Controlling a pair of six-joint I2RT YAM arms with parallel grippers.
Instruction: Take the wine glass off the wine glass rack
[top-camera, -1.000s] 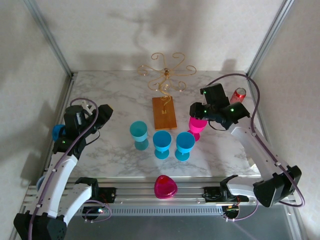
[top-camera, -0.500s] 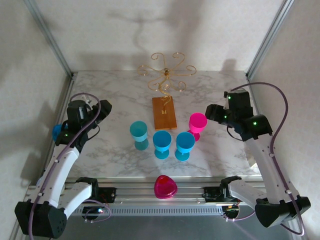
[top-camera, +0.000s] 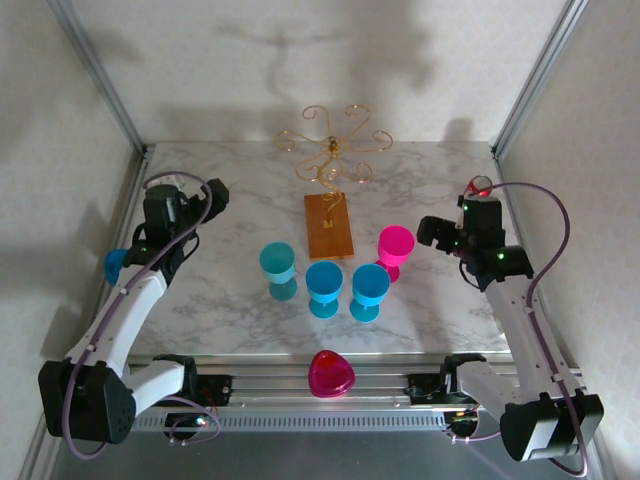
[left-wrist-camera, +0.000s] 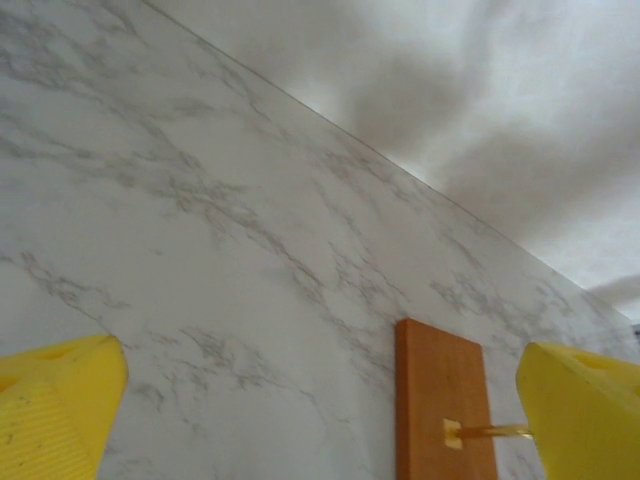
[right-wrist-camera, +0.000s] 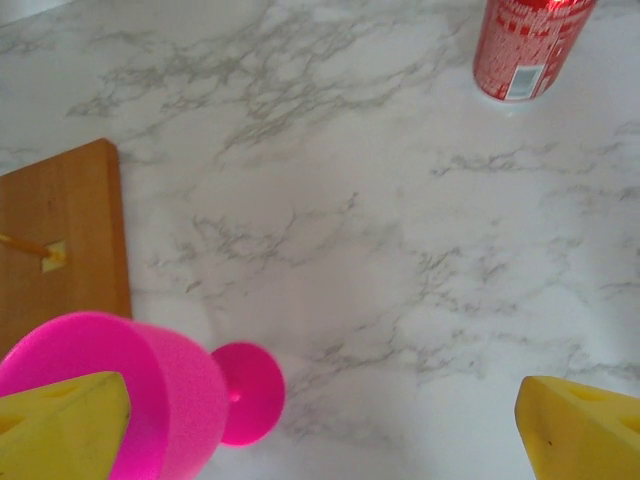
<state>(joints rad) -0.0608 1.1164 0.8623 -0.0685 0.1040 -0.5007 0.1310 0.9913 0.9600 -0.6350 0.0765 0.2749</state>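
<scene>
The wine glass rack (top-camera: 334, 146) is a gold wire stand on a wooden base (top-camera: 328, 226), and nothing hangs from its arms. A pink wine glass (top-camera: 394, 247) stands upright on the table just right of the base. My right gripper (top-camera: 429, 232) is open a little to the right of that glass, not touching it. In the right wrist view the pink wine glass (right-wrist-camera: 130, 390) sits by the left fingertip of the right gripper (right-wrist-camera: 320, 430). My left gripper (top-camera: 212, 196) is open at the far left. The left gripper (left-wrist-camera: 320, 420) faces the rack's base (left-wrist-camera: 438, 400).
Three blue glasses (top-camera: 323, 287) stand in a row in front of the base. Another blue glass (top-camera: 116, 265) is by the left arm. A red can (top-camera: 478, 186) stands at the back right, behind the right gripper. A pink glass (top-camera: 330, 373) lies on the front rail.
The right gripper opened, let go of the pink wine glass and drew back to the right. The left gripper opened wide and moved towards the far side of the table.
</scene>
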